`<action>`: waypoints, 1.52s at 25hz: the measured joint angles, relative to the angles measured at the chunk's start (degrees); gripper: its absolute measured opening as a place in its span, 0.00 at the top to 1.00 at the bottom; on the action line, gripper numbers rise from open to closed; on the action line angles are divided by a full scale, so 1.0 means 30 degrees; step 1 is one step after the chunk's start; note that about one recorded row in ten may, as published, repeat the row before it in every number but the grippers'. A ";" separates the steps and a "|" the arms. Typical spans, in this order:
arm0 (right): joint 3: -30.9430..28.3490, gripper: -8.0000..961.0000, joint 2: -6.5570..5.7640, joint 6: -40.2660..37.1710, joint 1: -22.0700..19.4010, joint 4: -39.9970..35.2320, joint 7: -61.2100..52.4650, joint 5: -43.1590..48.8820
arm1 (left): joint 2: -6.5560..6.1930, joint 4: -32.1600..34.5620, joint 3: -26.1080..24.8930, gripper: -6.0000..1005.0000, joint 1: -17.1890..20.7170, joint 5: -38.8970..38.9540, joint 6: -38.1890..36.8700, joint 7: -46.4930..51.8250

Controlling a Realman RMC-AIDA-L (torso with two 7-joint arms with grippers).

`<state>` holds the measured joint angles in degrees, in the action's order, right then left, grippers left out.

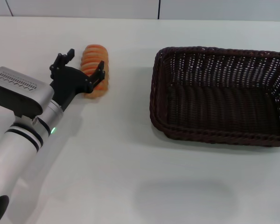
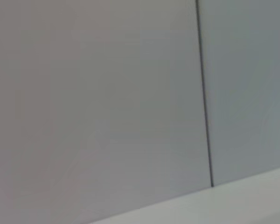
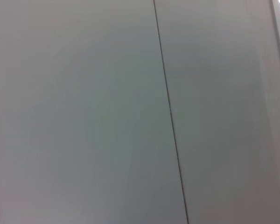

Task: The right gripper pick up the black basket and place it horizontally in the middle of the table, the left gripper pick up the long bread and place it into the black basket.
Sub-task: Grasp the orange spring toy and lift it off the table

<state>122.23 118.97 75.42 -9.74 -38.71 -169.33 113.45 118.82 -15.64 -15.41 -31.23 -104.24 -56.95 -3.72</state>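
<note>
Now, with left gripper (image 1: pixel 86 66) spread open partly over the long bread (image 1: pixel 96 69) on the table (image 1: pixel 130 158), well left of the black basket (image 1: pixel 221 95): lower squarely, close across the loaf's middle, lift level.

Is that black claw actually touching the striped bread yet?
Cannot tell. In the head view the left gripper is partly over the long bread with open jaws, but no contact or gap shows plainly.
</note>
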 joint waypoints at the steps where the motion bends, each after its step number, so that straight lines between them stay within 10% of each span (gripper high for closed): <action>1: 0.0002 0.12 0.0000 0.0008 0.0019 0.0005 -0.0002 0.0000 | 0.0012 -0.0030 0.0036 0.14 -0.0043 0.0001 0.0158 -0.0030; 28: 0.0010 0.12 -0.0137 0.0130 0.0409 0.0453 -0.0015 0.0435 | -0.0025 -0.0531 -0.0344 0.18 -0.0983 -0.0867 0.3551 -0.0511; 38: -0.0144 0.12 -0.0153 0.0311 0.0461 0.0390 -0.0014 0.0594 | -0.0205 -0.2719 -0.1689 0.36 -0.0376 -0.1046 0.2331 -0.3803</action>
<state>121.80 118.52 76.35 -8.35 -37.54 -169.37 115.23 118.20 -23.80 -20.48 -32.36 -107.38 -49.95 -15.13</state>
